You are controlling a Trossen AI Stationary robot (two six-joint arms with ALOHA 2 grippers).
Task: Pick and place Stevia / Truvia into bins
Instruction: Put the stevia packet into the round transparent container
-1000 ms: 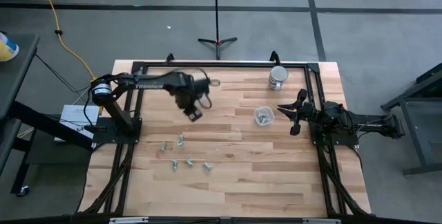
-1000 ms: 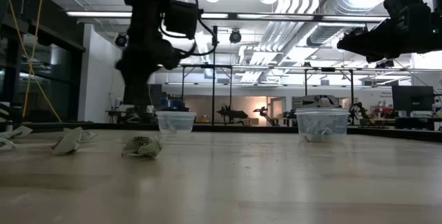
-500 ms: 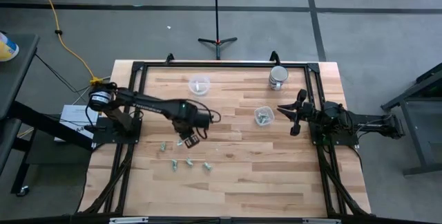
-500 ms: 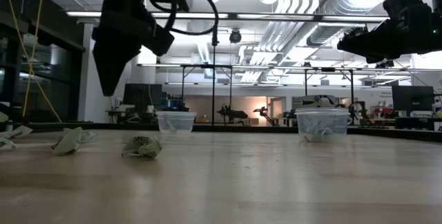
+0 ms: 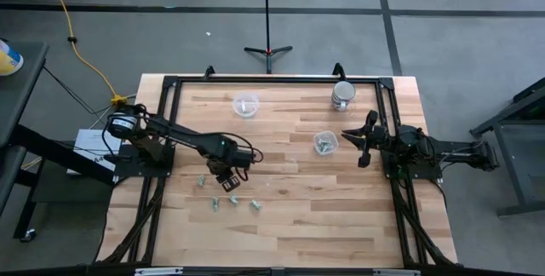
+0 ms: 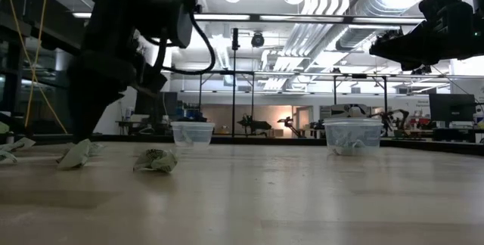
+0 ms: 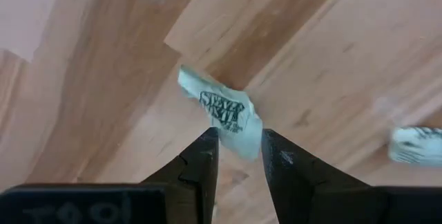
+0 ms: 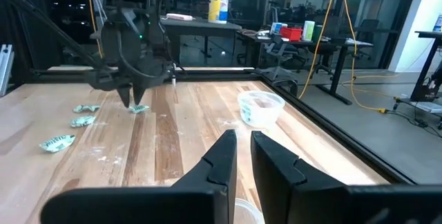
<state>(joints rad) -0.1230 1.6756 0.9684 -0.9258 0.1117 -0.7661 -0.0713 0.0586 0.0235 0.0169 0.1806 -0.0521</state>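
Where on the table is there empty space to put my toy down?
The near strip of the table, below the scattered packets, is bare wood. So is the middle, between the left gripper and the cup beside the right gripper. It is crowded around the packets, where the left gripper works.

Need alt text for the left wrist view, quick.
The left tool points down at a Stevia packet lying on the wooden table, its fingers slightly apart straddling the packet's near end. A second packet lies at the edge.
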